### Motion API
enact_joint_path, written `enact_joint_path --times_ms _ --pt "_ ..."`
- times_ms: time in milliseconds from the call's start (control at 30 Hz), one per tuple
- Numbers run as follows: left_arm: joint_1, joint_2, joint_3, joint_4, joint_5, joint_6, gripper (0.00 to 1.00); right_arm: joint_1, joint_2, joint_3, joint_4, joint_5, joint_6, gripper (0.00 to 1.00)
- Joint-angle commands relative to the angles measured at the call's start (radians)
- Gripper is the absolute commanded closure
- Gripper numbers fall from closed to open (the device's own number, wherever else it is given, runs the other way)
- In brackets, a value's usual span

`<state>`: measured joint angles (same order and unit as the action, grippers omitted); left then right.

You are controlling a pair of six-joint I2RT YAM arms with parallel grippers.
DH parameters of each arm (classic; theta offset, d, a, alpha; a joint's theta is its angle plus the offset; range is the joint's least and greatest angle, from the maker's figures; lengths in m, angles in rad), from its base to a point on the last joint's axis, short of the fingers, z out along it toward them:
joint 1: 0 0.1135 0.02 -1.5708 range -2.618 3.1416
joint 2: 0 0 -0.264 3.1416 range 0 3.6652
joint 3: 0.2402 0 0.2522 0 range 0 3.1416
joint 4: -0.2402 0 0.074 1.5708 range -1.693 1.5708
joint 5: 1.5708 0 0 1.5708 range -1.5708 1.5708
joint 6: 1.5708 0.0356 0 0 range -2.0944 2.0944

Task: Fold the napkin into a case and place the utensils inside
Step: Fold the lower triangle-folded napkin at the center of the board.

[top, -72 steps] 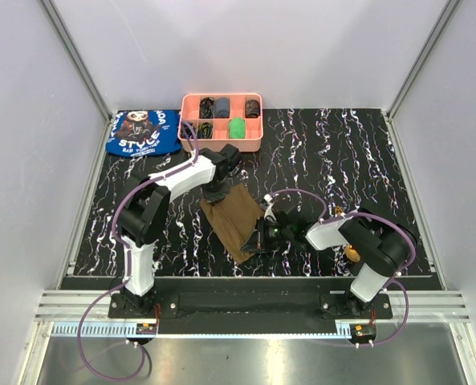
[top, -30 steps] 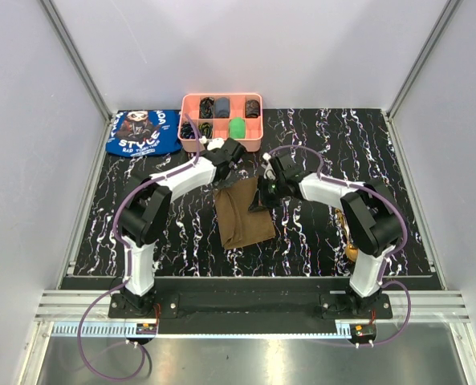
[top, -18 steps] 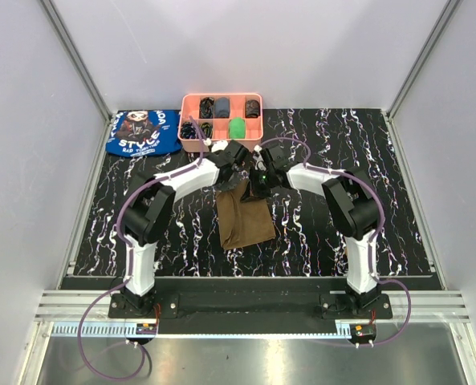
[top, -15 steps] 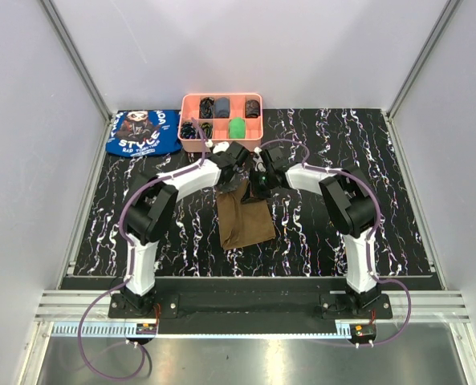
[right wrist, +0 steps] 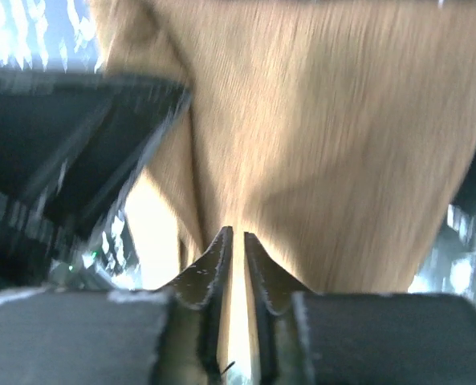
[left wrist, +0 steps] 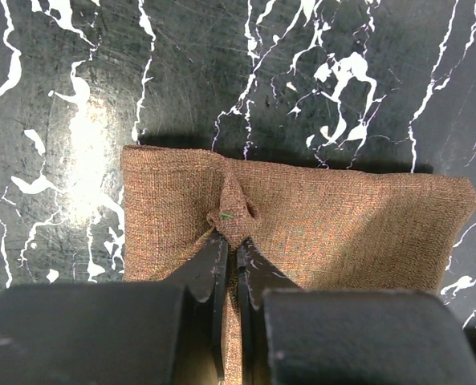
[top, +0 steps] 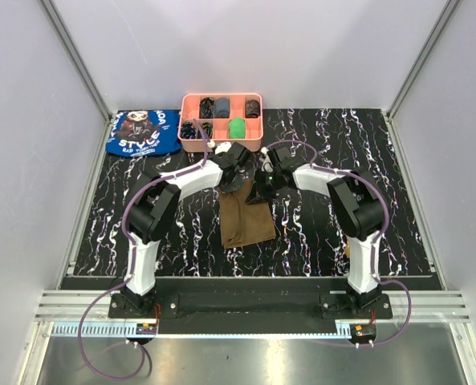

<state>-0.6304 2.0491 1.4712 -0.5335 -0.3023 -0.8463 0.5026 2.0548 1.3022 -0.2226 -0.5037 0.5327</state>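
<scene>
Black, white-veined table (top: 342,160) fills the floor of a white-walled enclosure, with both arm bases at its near edge.

Left gripper (left wrist: 229,241): the jaws are pressed together on a small raised pucker of the napkin (left wrist: 342,224). The pinch sits near one edge of the cloth. Around the pinch the napkin lies flat on the table as a folded olive-brown rectangle.

Right gripper (right wrist: 233,237): the jaws stand narrow, with only a thin slit between the tips. The wrist view is blurred. Cloth fills the field just beyond the tips, but it cannot be determined whether any of it is clamped.

From above, the two grippers meet close together at the far end of the napkin, the left one on the left corner and the right one on the right. The napkin extends from them toward the arm bases, at mid-table between the two arms.

Beyond the grippers, a pink compartment tray (top: 221,146) stands at the far edge. A blue printed cloth (top: 141,132) lies just beside its left end.
</scene>
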Motion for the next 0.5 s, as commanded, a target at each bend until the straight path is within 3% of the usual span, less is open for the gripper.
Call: enact_joint_path --times_ms 0,100,233,467 --pt "-0.008 0.002 0.023 0.033 0.008 -0.028 0.94 -0.009 -0.140 -0.096 0.008 -0.082 0.015 0.78" --pt "-0.008 -0.001 0.017 0.033 0.002 -0.054 0.94 -0.009 -0.182 -0.173 0.049 -0.134 0.045 0.72" --pt "-0.008 0.002 0.017 0.033 0.009 -0.080 0.94 -0.007 -0.228 -0.250 0.144 -0.235 0.119 0.54" --pt "-0.008 0.005 0.023 0.033 0.012 -0.088 0.94 0.034 -0.234 -0.337 0.250 -0.282 0.176 0.32"
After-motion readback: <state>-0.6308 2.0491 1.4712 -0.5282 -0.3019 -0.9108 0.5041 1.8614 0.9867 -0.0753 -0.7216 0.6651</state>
